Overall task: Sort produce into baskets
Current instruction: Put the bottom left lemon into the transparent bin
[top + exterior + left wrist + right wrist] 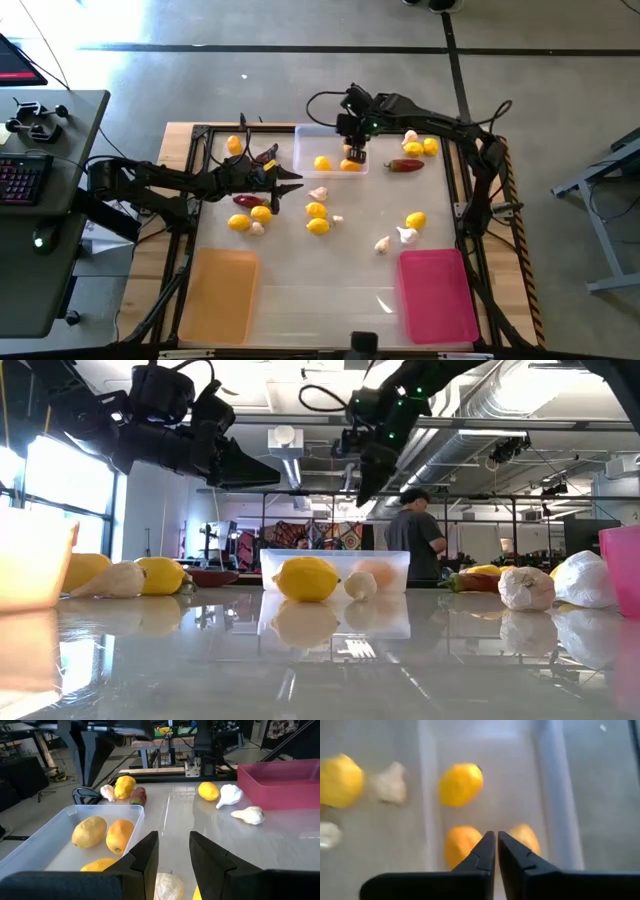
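Observation:
The clear tray point(310, 140) stands at the table's far middle and holds three yellow-orange lemons point(461, 784). My right gripper point(496, 840) hangs shut above the tray's right part point(355, 152), pointing steeply down with nothing between its fingers. My left gripper point(173, 850) is open and hovers nearly level left of the middle point(292, 185), pointing toward the right edge. A garlic bulb point(167, 887) lies on the table below its fingertips. More lemons point(316, 210), garlic point(405, 235) and dark red chilies point(405, 165) lie scattered on the table.
The orange tray point(218, 295) stands at the near left and the pink tray point(437, 295) at the near right. A lemon, garlic and chili cluster point(250, 210) lies under my left arm. A person point(415, 530) stands in the room beyond the table.

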Robot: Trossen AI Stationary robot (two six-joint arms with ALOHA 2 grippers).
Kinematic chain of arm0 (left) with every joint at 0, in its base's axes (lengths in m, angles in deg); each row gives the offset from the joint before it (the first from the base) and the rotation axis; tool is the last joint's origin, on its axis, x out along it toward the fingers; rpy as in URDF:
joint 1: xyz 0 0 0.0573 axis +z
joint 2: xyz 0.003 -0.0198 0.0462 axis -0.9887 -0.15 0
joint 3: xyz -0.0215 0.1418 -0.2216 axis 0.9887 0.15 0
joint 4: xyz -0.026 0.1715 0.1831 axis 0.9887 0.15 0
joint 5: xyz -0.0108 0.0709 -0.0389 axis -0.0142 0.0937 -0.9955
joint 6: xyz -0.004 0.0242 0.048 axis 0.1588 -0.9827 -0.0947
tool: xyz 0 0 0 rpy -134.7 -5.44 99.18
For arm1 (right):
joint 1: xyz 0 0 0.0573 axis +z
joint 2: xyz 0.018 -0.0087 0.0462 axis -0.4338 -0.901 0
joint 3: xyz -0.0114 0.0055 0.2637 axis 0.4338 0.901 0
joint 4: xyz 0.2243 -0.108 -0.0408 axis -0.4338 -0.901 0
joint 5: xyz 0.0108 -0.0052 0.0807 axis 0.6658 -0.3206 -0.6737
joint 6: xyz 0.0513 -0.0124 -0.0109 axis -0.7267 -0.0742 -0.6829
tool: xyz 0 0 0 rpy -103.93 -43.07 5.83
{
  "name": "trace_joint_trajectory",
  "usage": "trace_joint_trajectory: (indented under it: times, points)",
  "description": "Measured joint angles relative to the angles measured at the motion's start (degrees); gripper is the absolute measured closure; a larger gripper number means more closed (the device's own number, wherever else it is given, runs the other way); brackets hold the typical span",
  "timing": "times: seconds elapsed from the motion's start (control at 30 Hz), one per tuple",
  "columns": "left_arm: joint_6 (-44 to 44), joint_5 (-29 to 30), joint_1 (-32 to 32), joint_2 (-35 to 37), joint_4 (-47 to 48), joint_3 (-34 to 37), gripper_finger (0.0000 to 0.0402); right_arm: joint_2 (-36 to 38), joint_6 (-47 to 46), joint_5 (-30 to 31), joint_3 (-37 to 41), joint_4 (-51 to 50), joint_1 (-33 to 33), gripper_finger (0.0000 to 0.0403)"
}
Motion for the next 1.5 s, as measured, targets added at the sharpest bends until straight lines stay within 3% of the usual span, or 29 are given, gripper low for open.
trace_joint_trajectory:
  times: [0.13, 0.27, 0.6, 0.7, 0.83, 0.97, 1.13, 1.23, 1.5]
  points:
    - [-0.04, 0.00, 0.02, 0.00, -0.15, 0.00, 0.0306, 0.76, -0.33, -2.10, 5.98, 10.95, 1.52, 0.0397]
    - [-0.04, 0.00, 0.02, 0.00, -0.46, 0.00, 0.0306, 3.76, -2.06, 0.72, 15.75, 23.98, 3.35, 0.0399]
    - [0.25, 0.61, 0.05, 0.00, 1.24, -0.07, 0.0307, 21.91, -10.51, 8.49, 43.66, 55.77, 7.13, 0.0402]
    - [0.50, 0.25, 0.37, 0.52, 9.59, -2.51, 0.0315, 26.80, -10.61, 8.84, 50.91, 63.09, 8.01, 0.0402]
    - [-1.22, 0.08, 0.17, 1.83, 31.00, -10.01, 0.0340, 32.66, -10.60, 9.61, 57.85, 69.72, 8.46, 0.0402]
    - [-1.53, -0.11, -1.15, 2.08, 52.18, -18.08, 0.0371, 36.68, -9.69, 12.44, 60.76, 71.14, 8.31, 0.0403]
    - [-1.55, -0.12, -4.07, 2.12, 70.48, -24.18, 0.0399, 38.84, -9.11, 13.49, 61.96, 70.53, 8.22, 0.0403]
    - [-1.90, -0.12, -5.32, 2.12, 78.24, -25.90, 0.0395, 38.84, -9.11, 13.47, 61.96, 70.65, 8.24, 0.0403]
    - [-1.99, 0.49, -7.88, 1.84, 85.79, -26.16, 0.0357, 38.82, -9.88, 13.49, 61.96, 70.35, 8.24, 0.0403]
